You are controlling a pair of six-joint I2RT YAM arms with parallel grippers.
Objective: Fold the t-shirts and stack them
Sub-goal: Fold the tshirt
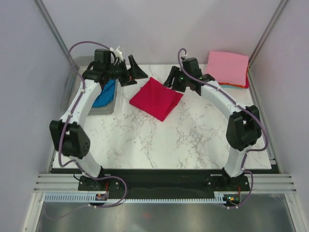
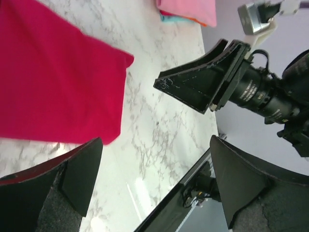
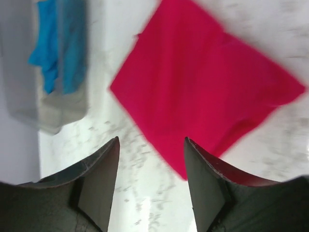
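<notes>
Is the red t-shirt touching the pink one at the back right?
Apart. The top view shows the red t-shirt mid-table and the pink t-shirt in the far right corner, with bare marble between them.

Probably a lab cell: plain partition walls [image 1: 159,24], marble-print table [image 1: 193,140].

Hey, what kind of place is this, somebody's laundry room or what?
Probably a robotics lab test cell, not a home: a left arm and right arm mounted beside a metal rail, and plain panel walls boxing in the marble-patterned table.
</notes>
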